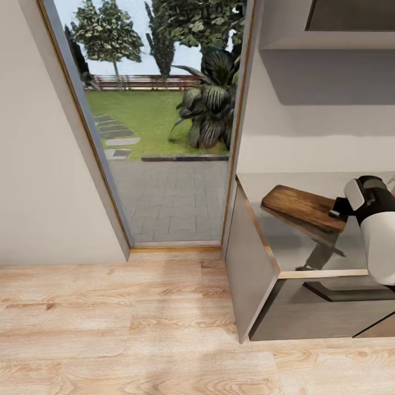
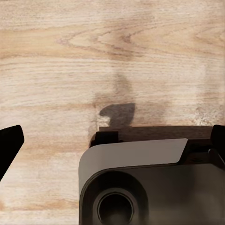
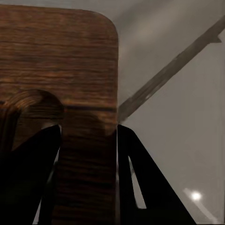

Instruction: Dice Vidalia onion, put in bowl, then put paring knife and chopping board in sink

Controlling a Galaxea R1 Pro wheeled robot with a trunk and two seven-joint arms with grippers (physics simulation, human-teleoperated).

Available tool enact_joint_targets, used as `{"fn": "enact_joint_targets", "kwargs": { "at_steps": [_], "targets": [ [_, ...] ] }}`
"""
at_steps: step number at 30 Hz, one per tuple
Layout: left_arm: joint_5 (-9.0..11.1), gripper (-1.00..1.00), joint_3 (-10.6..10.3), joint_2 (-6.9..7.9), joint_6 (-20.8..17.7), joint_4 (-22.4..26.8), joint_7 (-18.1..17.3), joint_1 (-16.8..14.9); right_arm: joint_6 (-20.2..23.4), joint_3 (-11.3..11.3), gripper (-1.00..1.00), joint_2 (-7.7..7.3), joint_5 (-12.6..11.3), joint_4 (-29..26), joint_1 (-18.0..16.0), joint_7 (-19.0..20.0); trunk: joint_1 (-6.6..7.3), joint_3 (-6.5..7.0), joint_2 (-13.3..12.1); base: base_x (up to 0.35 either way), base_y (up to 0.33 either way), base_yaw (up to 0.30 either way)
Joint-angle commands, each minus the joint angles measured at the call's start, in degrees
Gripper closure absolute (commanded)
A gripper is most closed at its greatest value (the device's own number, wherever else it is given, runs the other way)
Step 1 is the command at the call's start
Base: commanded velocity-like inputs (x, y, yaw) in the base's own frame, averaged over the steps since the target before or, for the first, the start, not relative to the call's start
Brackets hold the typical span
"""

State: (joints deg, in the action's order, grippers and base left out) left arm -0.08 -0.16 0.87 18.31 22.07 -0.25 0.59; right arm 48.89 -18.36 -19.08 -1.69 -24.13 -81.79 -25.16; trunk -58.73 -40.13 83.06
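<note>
**Board lifted over the countertop's end**

While the right gripper (image 3: 86, 178) clamps it, the chopping board (image 1: 304, 207) hangs tilted above the countertop (image 1: 285, 247), at about three o'clock in the head view; its reflection shows in the glossy grey surface beneath. Seen from the right wrist camera, the board (image 3: 56, 70) is a slab of dark-grained brown wood with a rounded corner, and the two black fingers (image 3: 140, 187) press against it on either side of a narrow strip, so the jaws are clenched on the board. Part of the slot-shaped handle hole appears beside one finger. Behind the board lies the smooth grey worktop with a pale streak of reflection.

The right arm (image 1: 378, 236), white with a black wrist, enters at four o'clock. The countertop ends in a light-wood-coloured edge over a grey cabinet side (image 1: 244, 274).

Further out, at twelve o'clock, a tall glass door (image 1: 164, 137) looks onto paving, lawn and a large dark-leaved plant (image 1: 211, 104). Light wooden floor (image 1: 120, 329) fills the six o'clock stretch.

From the left wrist camera, the left gripper (image 2: 112, 140) points at the floor; its black fingertips (image 2: 9, 143) stand wide apart, grasping nothing.
</note>
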Motion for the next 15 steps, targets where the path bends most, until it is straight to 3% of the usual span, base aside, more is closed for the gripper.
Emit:
{"fn": "enact_joint_targets", "kwargs": {
  "at_steps": [1, 8, 15],
  "targets": [
    [-0.01, -1.00, -0.02, 0.01, 0.08, 0.08, -0.02, 0.03, 0.58, -0.18, 1.00, 0.05, -0.28, -0.42, -0.04, -0.28, 0.00, -0.04, 0.02, 0.000, 0.000, 0.000],
    [-0.01, -1.00, -0.02, 0.01, 0.06, -0.44, -0.01, 0.03, 6.51, -0.04, 1.00, 0.07, -0.34, -5.00, -0.04, 7.52, 0.00, -0.04, 0.02, 0.000, 0.000, 0.000],
    [-0.01, -1.00, -0.02, 0.01, 0.07, -0.44, -0.02, 0.03, 7.31, 0.01, 1.00, 0.09, -0.35, -6.54, -0.04, 9.22, 0.00, -0.04, 0.02, 0.000, 0.000, 0.000]
  ]
}}
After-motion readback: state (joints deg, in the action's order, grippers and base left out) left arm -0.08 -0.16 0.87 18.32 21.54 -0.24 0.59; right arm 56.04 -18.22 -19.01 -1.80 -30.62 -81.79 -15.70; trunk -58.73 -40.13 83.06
